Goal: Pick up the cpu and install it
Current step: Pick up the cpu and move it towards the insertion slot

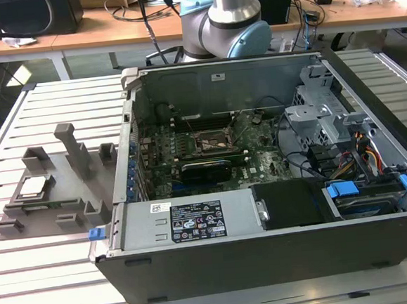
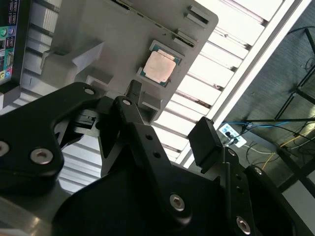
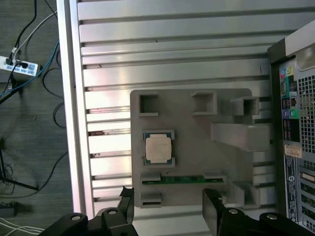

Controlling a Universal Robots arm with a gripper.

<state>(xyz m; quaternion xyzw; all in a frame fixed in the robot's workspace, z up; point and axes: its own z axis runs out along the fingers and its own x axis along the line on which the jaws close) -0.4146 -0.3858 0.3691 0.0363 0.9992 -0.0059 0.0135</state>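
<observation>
My gripper [image 3: 170, 194] hangs spread wide, gripping nothing, above the grey holder tray [image 3: 197, 157]. The cpu [image 3: 158, 148] lies flat in a square pocket near the tray's edge farthest from the open computer case [image 1: 268, 259], with its metal top uncovered. Just beside it a green strip [image 3: 184, 179] sits in a slot, and blocky uprights [image 1: 72, 145] rise nearer the case. Tray and case rest on a slatted metal table [image 1: 44, 101], the tray toward its edge at the exterior view's left. Past that edge is dark floor with a power strip [image 3: 19, 68] and cables. Wooden desks [image 1: 109, 22] stand behind.
</observation>
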